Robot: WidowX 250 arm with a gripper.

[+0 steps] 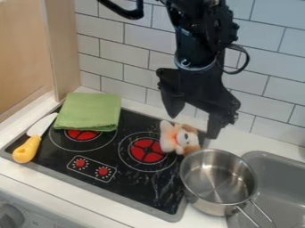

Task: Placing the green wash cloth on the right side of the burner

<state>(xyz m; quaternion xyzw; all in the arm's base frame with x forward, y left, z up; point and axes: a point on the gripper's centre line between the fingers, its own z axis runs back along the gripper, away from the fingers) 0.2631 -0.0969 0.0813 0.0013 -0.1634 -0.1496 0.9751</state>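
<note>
– The fingers (173,106) are parted wide, with nothing gripped between them. Why is the gripper (193,126) held so open?

– So that something can be taken, presumably. It is held up near the tiled wall (136,58), over the plush dog (180,138), and no cloth is touched from there.

– Where is the green wash cloth (89,111) to be found?

– It is laid folded at the back left of the stove (156,189), and the rear part of the left burner (82,135) is covered by it. The move to the right is still to be made, it is judged.

– And how might it be grasped?

– By a pinched edge or fold, perhaps, since little thickness is offered by a flat cloth. If only the top layer is caught, the fold may be undone.

– Could anything be disturbed?

– The yellow-handled knife (26,150), set just beside the cloth, could be nudged. On the right, the plush dog is lodged between the right burner (147,150) and the steel pot (198,199), so the cloth is best lowered with both in mind, lest it be draped over the toy.
</note>
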